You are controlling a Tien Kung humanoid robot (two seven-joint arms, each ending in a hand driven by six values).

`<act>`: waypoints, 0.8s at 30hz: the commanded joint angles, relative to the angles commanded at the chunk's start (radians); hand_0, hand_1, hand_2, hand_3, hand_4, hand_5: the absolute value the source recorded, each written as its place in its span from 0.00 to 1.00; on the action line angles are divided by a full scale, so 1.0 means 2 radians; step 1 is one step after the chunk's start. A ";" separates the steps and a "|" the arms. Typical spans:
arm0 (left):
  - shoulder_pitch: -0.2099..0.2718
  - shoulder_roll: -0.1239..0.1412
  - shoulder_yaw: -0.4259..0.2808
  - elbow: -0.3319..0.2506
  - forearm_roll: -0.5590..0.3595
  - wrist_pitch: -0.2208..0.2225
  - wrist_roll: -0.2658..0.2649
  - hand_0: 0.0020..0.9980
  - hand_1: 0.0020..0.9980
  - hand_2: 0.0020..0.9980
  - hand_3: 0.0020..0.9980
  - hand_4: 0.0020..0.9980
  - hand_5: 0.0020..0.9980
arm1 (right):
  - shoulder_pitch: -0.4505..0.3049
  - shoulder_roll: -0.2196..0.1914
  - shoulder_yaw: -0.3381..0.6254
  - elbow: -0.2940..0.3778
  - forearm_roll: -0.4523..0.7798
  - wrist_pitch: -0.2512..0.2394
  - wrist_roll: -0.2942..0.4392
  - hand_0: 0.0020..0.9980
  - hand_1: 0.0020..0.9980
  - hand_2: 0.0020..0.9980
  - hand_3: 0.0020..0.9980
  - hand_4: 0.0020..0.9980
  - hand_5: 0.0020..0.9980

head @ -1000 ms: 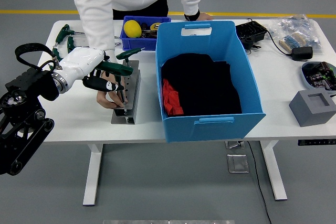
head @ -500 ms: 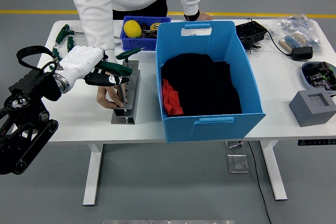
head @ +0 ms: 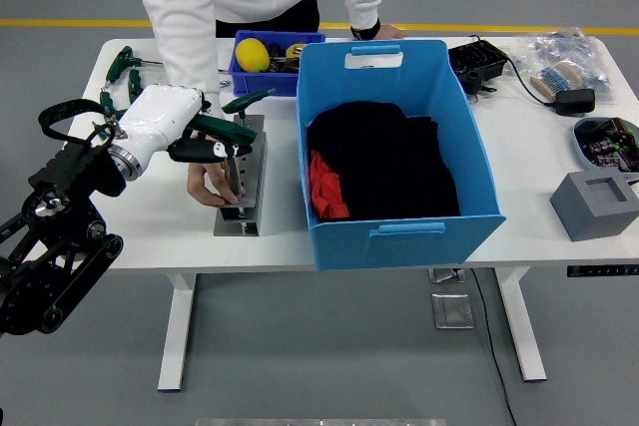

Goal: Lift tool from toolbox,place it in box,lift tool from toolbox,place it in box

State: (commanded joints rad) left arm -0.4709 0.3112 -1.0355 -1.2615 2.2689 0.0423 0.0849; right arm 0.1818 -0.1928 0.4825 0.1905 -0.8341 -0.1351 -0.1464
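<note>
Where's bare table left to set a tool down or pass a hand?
Free: the strip between the big blue box and the grey block, and the near-left table in front of the tool rack. Crowded: around the rack, where the left hand holds a green-handled tool above a person's hand; the far-right corner holds cables and bags.

The table (head: 150, 236) spans the frame's middle band. Left of centre on it stands the tool rack (head: 243, 175), with a T-handled tool (head: 232, 152) upright in it — the robot's left hand (head: 170, 127) sits at the rack's left. Right of the rack, at centre, is the big box (head: 394, 152); behind the rack, a small bin (head: 265, 59). At the far right edge sits a foam block (head: 597, 204) — above it, a dish (head: 609, 139).
</note>
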 joint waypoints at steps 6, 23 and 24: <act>-0.004 0.005 0.007 0.000 0.000 0.017 -0.006 0.16 0.02 0.05 0.11 0.82 0.72 | 0.001 -0.001 -0.002 0.000 0.003 0.000 0.001 0.68 0.62 0.68 0.54 0.79 0.60; -0.021 0.024 0.013 0.002 0.000 0.046 -0.027 0.15 0.01 0.04 0.09 0.71 0.61 | 0.003 -0.001 -0.004 -0.001 0.007 -0.001 0.002 0.68 0.61 0.68 0.54 0.79 0.60; -0.021 0.025 0.013 0.002 0.000 0.046 -0.028 0.15 0.01 0.04 0.09 0.71 0.61 | 0.003 -0.001 -0.004 -0.001 0.007 -0.001 0.002 0.68 0.61 0.68 0.54 0.79 0.60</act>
State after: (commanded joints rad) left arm -0.5135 0.3614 -1.0093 -1.2583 2.2689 0.1352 0.0286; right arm 0.1886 -0.1944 0.4752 0.1891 -0.8197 -0.1367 -0.1433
